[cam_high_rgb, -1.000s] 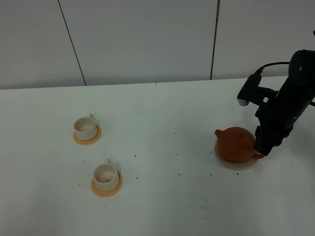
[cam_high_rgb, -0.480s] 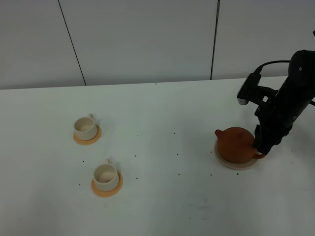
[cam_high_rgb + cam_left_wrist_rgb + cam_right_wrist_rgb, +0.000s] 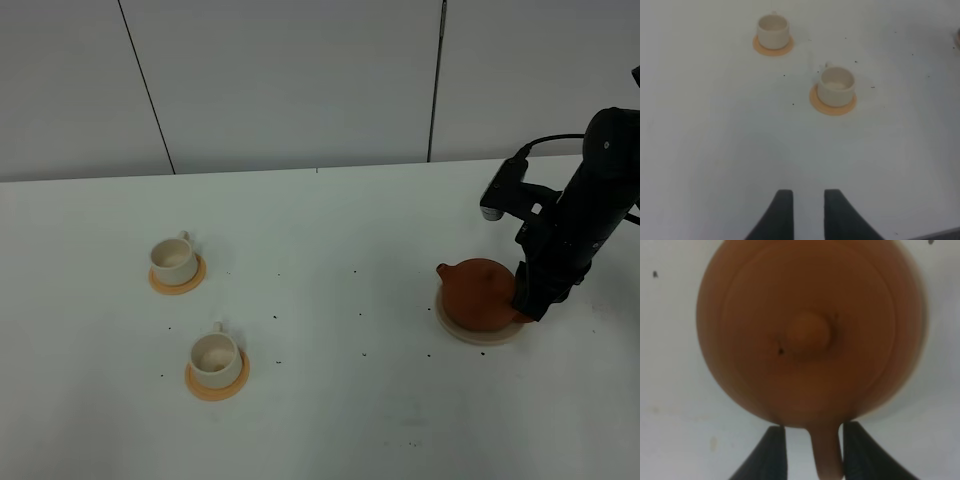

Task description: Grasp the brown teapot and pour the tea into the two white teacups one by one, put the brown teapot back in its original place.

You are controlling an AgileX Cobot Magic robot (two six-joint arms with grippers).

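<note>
Right pincer (image 3: 814, 432) spread astride brown teapot (image 3: 480, 295) handle, gap one side. Centre it, squeeze firmly before lifting.

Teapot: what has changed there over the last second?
The right hand edged slightly in around the handle of the brown teapot; its fingers straddle it, not clamped. Teapot, beige coaster, far teacup and near teacup stayed put.
</note>
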